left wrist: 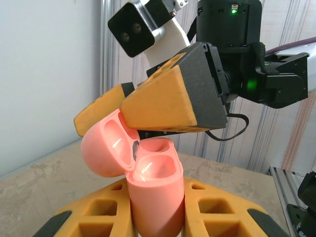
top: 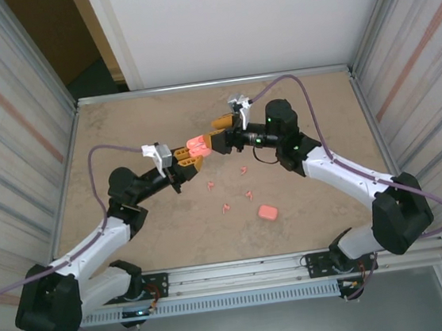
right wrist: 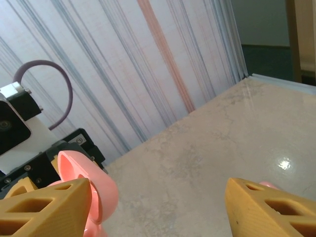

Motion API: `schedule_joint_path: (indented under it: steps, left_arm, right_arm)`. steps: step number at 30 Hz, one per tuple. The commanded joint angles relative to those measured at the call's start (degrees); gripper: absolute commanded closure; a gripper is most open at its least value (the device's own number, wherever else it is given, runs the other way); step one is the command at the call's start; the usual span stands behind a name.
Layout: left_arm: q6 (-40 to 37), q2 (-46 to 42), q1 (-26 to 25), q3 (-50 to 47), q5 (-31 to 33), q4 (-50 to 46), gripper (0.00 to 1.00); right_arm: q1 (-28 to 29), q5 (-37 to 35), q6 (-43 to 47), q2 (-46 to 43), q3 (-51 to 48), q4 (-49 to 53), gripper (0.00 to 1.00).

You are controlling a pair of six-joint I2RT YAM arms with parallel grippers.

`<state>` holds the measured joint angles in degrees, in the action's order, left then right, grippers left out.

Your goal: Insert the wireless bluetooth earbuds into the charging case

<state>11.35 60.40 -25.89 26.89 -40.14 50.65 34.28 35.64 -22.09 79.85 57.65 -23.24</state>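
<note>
My left gripper (top: 192, 162) is shut on a pink charging case (left wrist: 155, 197) and holds it upright above the table. The case's lid (left wrist: 103, 148) is swung open to the left, and both wells look empty. My right gripper (top: 217, 132) hovers open right over the case. One of its yellow fingers (left wrist: 168, 101) sits just above the wells and the other is behind the lid. In the right wrist view the lid (right wrist: 96, 185) lies beside the left finger, inside the open right gripper (right wrist: 158, 210). Several tiny pink earbuds (top: 226, 208) lie scattered on the table.
A second pink case (top: 268, 212), closed, lies on the table near the front, right of the earbuds. Striped walls (top: 16, 117) enclose the beige table (top: 121, 129) on both sides. The aluminium rail with the arm bases (top: 241, 273) runs along the near edge.
</note>
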Motion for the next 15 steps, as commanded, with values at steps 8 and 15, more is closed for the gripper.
schedule_joint_path:
  steps: [8, 15]
  left_arm:
    - [-3.01, -3.48, -0.30, -1.40, 6.38, -4.73, 1.00]
    - [-7.59, -10.83, -0.30, -2.51, 10.44, -14.86, 1.00]
  right_arm:
    - [-1.76, -2.85, 2.68, -7.26, 1.02, 12.50, 0.32]
    - [-2.82, -3.93, 2.59, -7.31, 4.62, 28.26, 0.33]
